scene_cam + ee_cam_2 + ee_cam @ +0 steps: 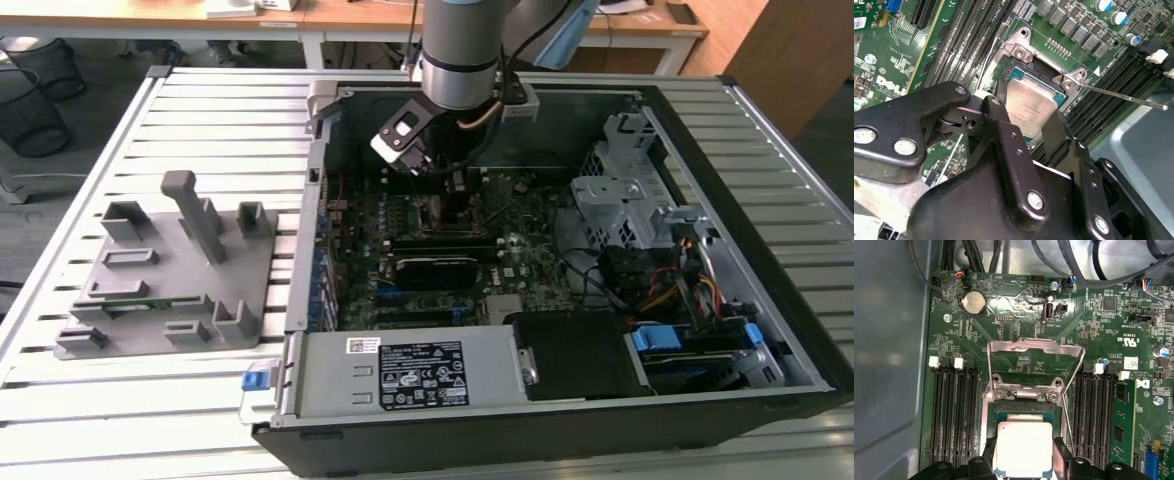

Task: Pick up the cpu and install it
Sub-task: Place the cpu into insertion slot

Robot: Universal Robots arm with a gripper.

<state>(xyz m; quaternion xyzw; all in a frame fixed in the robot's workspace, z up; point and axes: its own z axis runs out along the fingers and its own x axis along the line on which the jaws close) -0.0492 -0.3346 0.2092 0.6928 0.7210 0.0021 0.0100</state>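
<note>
One cpu (1023, 449) betw. pincer (1024, 462) fingers (1062, 457), at open mobo socket (1024, 407).

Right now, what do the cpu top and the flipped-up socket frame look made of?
The cpu: metal lid, likely plated, matte silver-grey with soft sheen; thin green board edge beneath. The socket frame: bare stamped sheet metal, probably steel, bright reflective grey.

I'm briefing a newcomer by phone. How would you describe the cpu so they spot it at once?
Look inside the open computer case, at the green motherboard. Between the two banks of black memory slots lies a socket with its metal frame swung open. The cpu is the flat square with a shiny silver top there, gripped by the black hand.
</note>
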